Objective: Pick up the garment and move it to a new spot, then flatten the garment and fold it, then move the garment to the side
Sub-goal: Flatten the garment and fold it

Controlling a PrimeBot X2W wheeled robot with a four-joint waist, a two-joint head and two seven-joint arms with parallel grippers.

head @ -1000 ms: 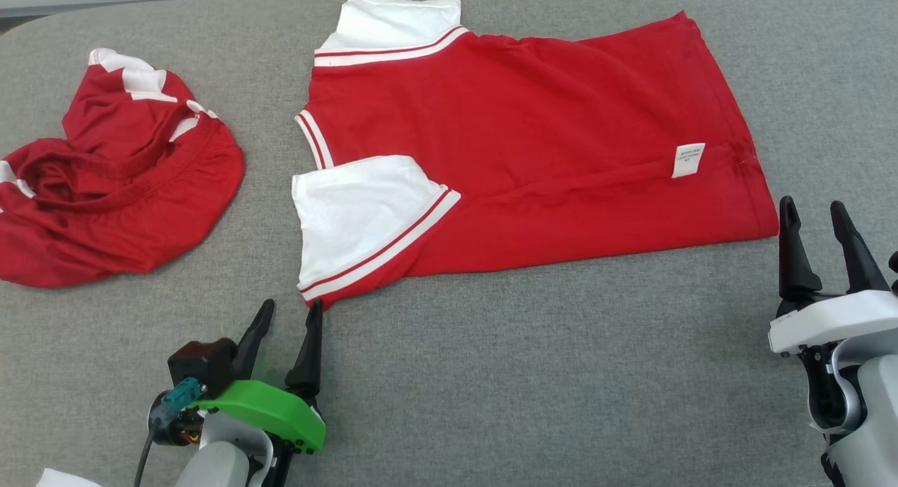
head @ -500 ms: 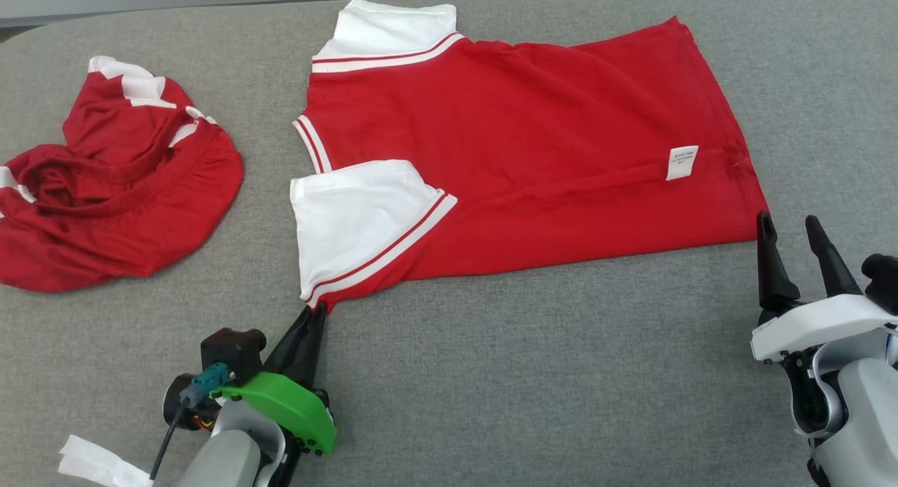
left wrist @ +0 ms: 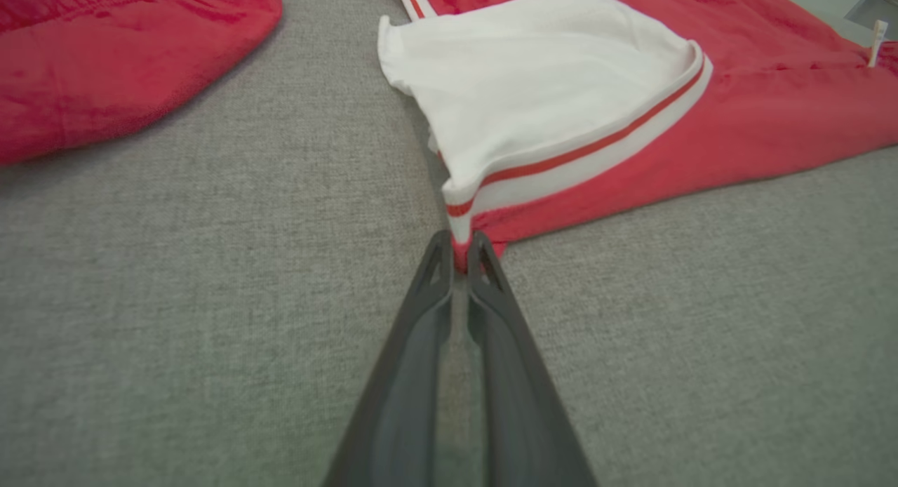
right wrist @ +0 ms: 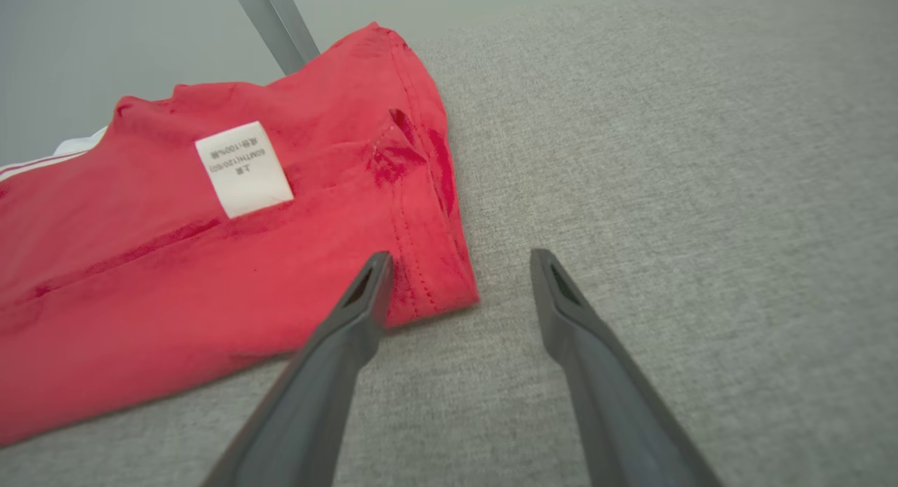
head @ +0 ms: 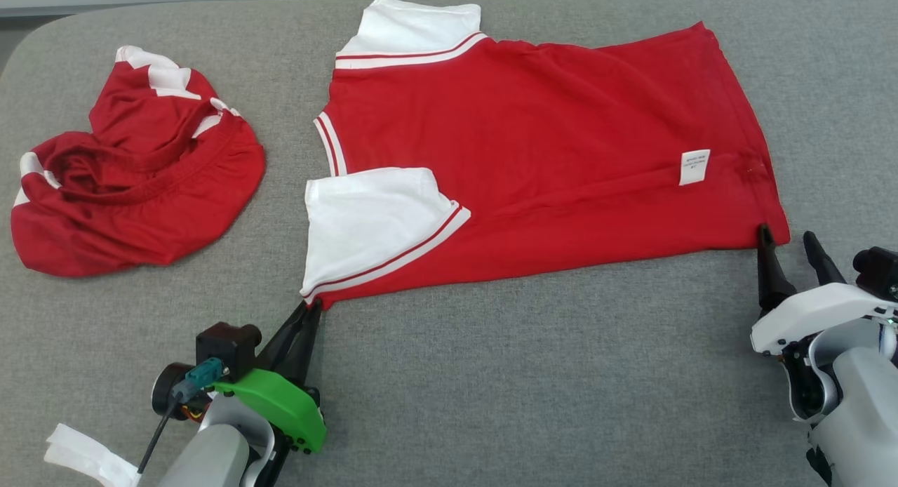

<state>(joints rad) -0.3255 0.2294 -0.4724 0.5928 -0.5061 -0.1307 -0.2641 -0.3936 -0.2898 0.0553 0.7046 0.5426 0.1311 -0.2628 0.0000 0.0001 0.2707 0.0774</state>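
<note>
A red garment (head: pixel 533 143) with white sleeves lies flat on the grey table, folded lengthwise, collar end to the left. My left gripper (head: pixel 312 306) is shut on the garment's near left corner, just below the white sleeve (head: pixel 368 217); the left wrist view shows the garment (left wrist: pixel 701 122) with its red-and-white hem pinched between my left gripper (left wrist: pixel 459 252). My right gripper (head: pixel 786 238) stands open at the near right hem corner. In the right wrist view my right gripper (right wrist: pixel 459 259) has one fingertip over the garment (right wrist: pixel 175 262) and the other over bare table.
A second red garment (head: pixel 137 178) lies crumpled at the far left, also seen as a red heap (left wrist: pixel 105 59) in the left wrist view. A white care label (head: pixel 693 167) is on the flat garment. The grey table (head: pixel 547 389) is bare in front.
My left gripper has shut on the garment's near left corner. My right gripper has moved down at the near right hem corner, staying open. The camera has shifted a little.
</note>
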